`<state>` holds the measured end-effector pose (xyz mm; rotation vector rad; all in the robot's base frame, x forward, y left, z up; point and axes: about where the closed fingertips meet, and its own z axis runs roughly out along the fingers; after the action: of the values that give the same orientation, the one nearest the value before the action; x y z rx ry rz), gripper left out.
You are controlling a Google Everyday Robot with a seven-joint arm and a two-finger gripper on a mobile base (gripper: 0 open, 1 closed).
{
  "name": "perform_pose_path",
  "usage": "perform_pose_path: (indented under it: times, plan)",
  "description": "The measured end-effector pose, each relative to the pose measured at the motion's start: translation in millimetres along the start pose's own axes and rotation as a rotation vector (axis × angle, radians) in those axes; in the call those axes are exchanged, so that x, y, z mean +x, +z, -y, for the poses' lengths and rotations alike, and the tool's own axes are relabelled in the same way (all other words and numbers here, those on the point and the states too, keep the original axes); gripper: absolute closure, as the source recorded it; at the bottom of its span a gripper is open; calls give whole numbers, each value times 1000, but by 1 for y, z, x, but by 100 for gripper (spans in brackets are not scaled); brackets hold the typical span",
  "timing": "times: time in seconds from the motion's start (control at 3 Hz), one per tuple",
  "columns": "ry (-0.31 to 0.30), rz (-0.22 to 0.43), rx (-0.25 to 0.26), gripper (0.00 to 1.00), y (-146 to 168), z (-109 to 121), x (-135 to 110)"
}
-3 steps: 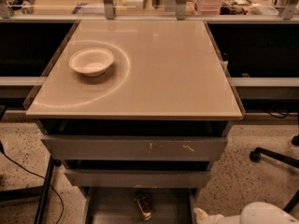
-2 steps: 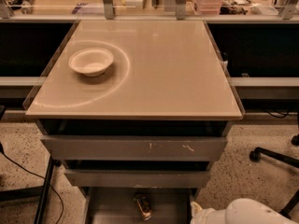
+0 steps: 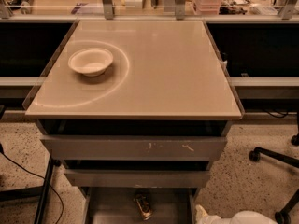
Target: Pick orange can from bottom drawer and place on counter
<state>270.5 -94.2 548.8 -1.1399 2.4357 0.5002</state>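
At 5 o'clock, at the frame's lower edge, the white gripper (image 3: 203, 214) sits just beside the open bottom drawer (image 3: 112, 210); how it is set I can't make out. The orange can (image 3: 143, 206) lies on the drawer floor at 6 o'clock. Farther off, a white bowl (image 3: 91, 61) rests at 10 o'clock on the beige tabletop (image 3: 173, 73)

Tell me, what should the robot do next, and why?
Probably move the gripper, low at the lower right beside the bottom drawer, leftward over the orange can, since the can lies on the open drawer's floor, not yet grasped.
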Motion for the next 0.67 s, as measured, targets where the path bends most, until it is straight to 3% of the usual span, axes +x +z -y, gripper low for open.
perform_pose_path:
  times: [0.33,0.67]
  plan:
    - [112,-19,54,0,14,-6,35]
    - [134,-7,117,0,36,8,50]
